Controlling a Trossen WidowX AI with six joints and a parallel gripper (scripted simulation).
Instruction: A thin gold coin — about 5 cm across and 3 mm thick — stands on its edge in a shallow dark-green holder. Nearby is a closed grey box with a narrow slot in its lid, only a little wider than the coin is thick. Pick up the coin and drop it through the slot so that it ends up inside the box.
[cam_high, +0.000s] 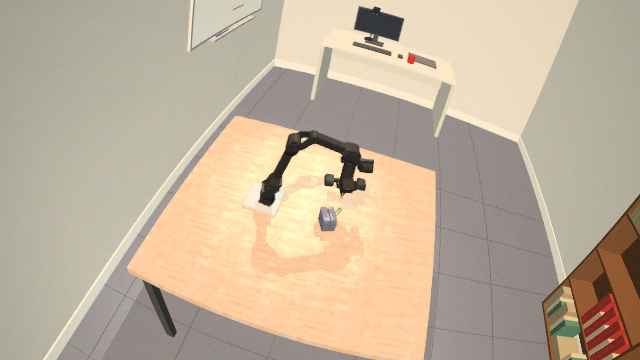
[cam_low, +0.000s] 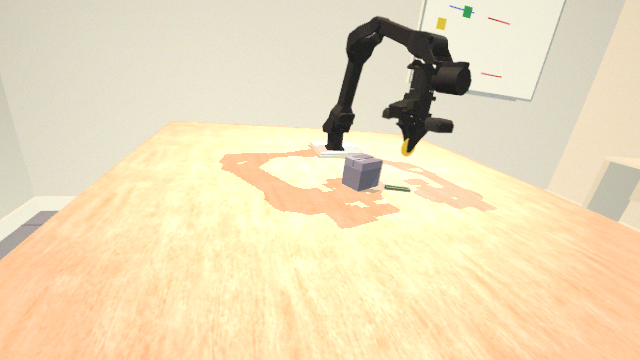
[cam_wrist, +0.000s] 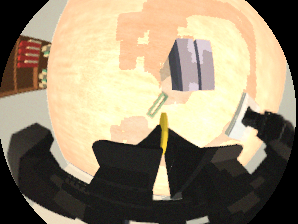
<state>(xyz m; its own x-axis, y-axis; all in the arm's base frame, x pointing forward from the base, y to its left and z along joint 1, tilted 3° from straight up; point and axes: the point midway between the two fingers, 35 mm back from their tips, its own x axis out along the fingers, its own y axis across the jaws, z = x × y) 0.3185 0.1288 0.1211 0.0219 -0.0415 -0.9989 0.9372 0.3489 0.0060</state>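
Black parallel-jaw gripper (cam_low: 411, 143) clamped on the thin gold coin (cam_low: 408, 147), edge-on, up off the table (cam_low: 200, 250). Small grey slotted box (cam_wrist: 192, 64) sits higher in the wrist frame, slightly right; slot roughly parallel to coin.

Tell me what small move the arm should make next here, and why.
Probably carry the coin sideways until it is over the box. The gripper is shut on the coin and hangs in the air off to one side of the box, above the bare holder, so the coin is not yet over the slot.
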